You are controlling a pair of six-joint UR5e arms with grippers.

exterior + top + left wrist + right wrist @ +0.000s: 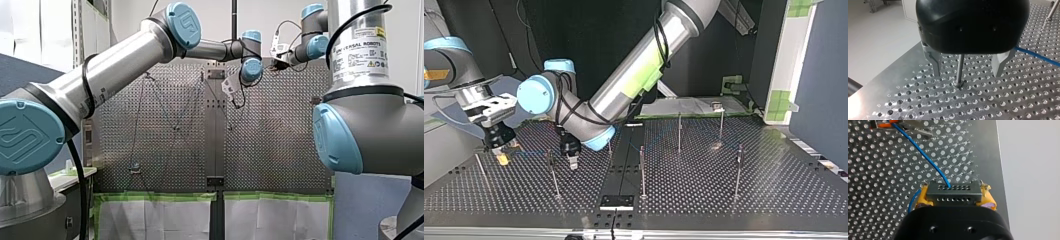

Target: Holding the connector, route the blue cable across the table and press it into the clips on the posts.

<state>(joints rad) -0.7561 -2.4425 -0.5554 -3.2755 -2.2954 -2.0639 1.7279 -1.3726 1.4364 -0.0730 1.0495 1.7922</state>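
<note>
In the right wrist view my right gripper [955, 200] is shut with its yellow pads [923, 198] on a dark grey connector [953, 188]. The blue cable [920, 150] leaves the connector and runs over the perforated table to an orange clip [885, 122]. My left gripper [967, 74] is open, its metal fingers [934, 62] standing on either side of a thin post [959, 68] without touching it. The blue cable [1038, 56] passes behind one finger. In the top view, my right gripper [502, 156] is at the left and my left gripper [572, 161] hangs beside a post [552, 172].
Several more thin posts [642, 170] [679, 131] [738, 170] stand across the perforated table [774, 190]. A black plate [616, 201] lies at the near edge in the top view. In the front view the cable [165, 106] zigzags between posts, and green-taped cloth [155, 215] hangs below.
</note>
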